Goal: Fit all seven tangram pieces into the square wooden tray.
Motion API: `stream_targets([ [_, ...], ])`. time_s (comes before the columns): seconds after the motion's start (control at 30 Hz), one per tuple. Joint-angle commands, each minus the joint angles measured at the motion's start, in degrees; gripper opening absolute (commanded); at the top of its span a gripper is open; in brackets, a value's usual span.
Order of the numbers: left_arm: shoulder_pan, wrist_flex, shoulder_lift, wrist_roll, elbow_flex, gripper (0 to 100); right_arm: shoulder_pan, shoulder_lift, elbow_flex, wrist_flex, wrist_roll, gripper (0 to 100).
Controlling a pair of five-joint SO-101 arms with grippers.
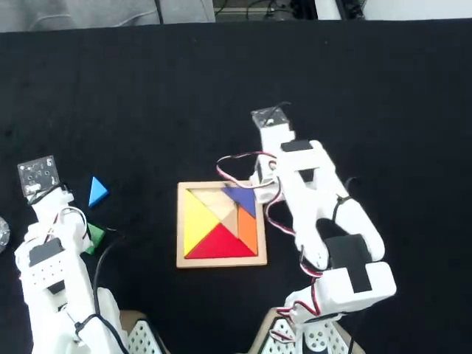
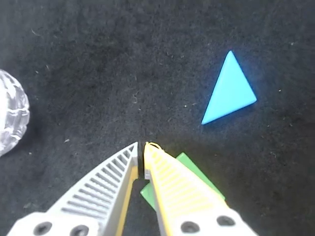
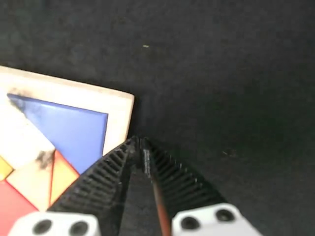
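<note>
Square wooden tray [image 1: 221, 262] sits mid-worktop, coloured pieces inside.
Light blue triangle piece [image 1: 97, 191] and flat green piece [image 1: 94, 237] lie on the black worktop [image 1: 147, 110], well apart from the tray on the left arm's side. Left pincer [image 2: 140, 145] is pinched closed over the green piece's edge. Right pincer [image 3: 139, 141] is also closed, empty, just beside a tray corner.
</note>
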Motion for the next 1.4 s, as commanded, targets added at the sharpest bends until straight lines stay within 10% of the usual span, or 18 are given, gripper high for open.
stream_targets([
  [0.0,-0.5,7.2,0.1,-1.1,-9.0,4,-4.0,-0.2,0.8,-0.7,0.5,1.1],
  [0.23,-1.1,27.7,4.2,-7.8,-32.3,6,0.0,-0.8,0.0,-0.6,0.1,1.1],
  [0.53,3.5,63.8,36.7,-33.1,-80.9,6,13.5,-0.7,-4.6,-1.7,-0.1,1.1],
  [0.7,3.9,65.9,52.8,-43.1,-93.5,6,14.5,-0.3,-4.4,-3.6,-0.1,1.1],
  [1.07,13.2,65.5,31.1,-52.7,-57.3,6,14.4,-0.2,-1.9,-9.5,-0.1,1.1],
  [1.37,4.4,45.1,-4.6,-51.3,-21.7,19,14.3,-0.2,-1.8,-9.4,0.3,1.1],
])
